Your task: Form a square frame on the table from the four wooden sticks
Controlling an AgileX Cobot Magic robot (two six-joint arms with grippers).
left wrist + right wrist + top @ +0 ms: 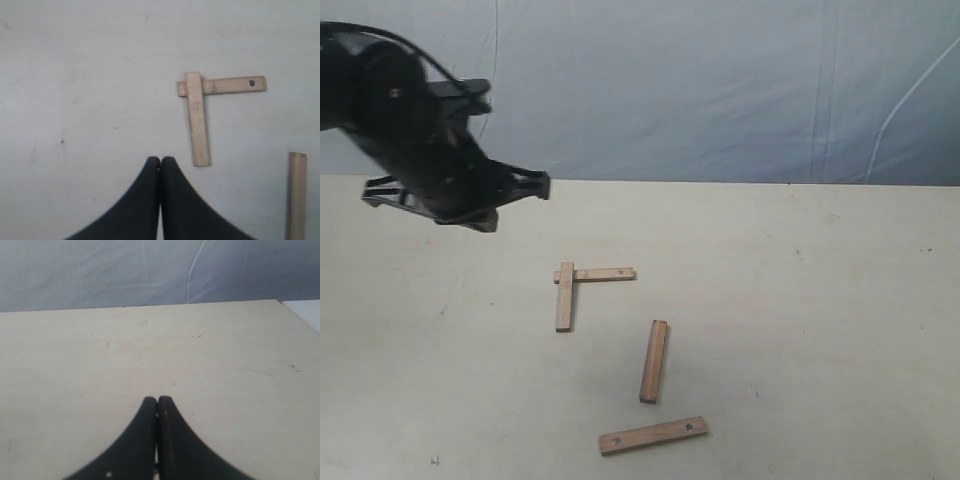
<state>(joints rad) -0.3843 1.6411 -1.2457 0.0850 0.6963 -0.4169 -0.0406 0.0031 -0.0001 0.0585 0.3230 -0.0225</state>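
Four wooden sticks lie on the cream table (820,300). A plain stick (565,296) (197,119) rests across the end of a holed stick (601,275) (230,85), making an L. Apart from them lie another plain stick (654,361) (296,196) and, nearest the front edge, a second holed stick (653,435). My left gripper (525,185) (160,161) hovers shut and empty above the table, left of the L. The right gripper (157,401) is shut over bare table and does not show in the exterior view. No square frame stands.
A wrinkled blue-grey cloth (720,80) hangs behind the table's far edge. In the right wrist view the table's corner (278,301) shows, with a pale surface beyond it.
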